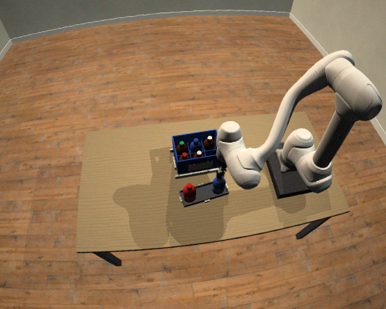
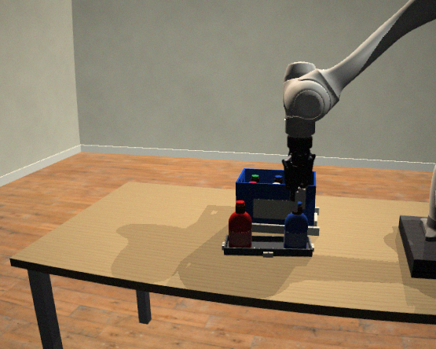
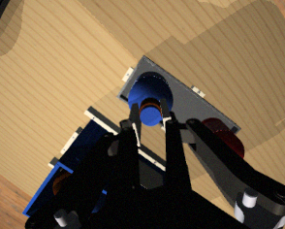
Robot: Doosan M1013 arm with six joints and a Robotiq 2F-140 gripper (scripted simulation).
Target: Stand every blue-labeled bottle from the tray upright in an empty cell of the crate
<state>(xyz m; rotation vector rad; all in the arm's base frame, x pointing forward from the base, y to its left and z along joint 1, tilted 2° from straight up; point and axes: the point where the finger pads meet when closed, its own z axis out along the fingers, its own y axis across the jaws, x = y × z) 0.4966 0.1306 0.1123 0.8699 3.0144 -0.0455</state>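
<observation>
My gripper (image 1: 219, 176) (image 2: 297, 207) (image 3: 150, 110) points down, shut on the neck of the blue bottle (image 1: 218, 186) (image 2: 295, 229) (image 3: 145, 89). This bottle stands upright at the right end of the dark tray (image 1: 204, 192) (image 3: 191, 107). A red bottle (image 1: 189, 193) (image 2: 239, 225) (image 3: 232, 140) stands upright at its left end. The blue crate (image 1: 183, 167) (image 2: 245, 203) stands level behind the tray. In the top view it holds bottles with green, blue and white caps in the back row, and red and white caps in front. Its front right cell shows no cap but is partly hidden by the arm.
Pale rails (image 1: 196, 173) (image 2: 268, 227) border the crate on the table, and small pale clips sit around the tray. The forearm and wrist hang over the right side of the crate. The robot's dark base (image 1: 286, 184) (image 2: 421, 247) stands to the right.
</observation>
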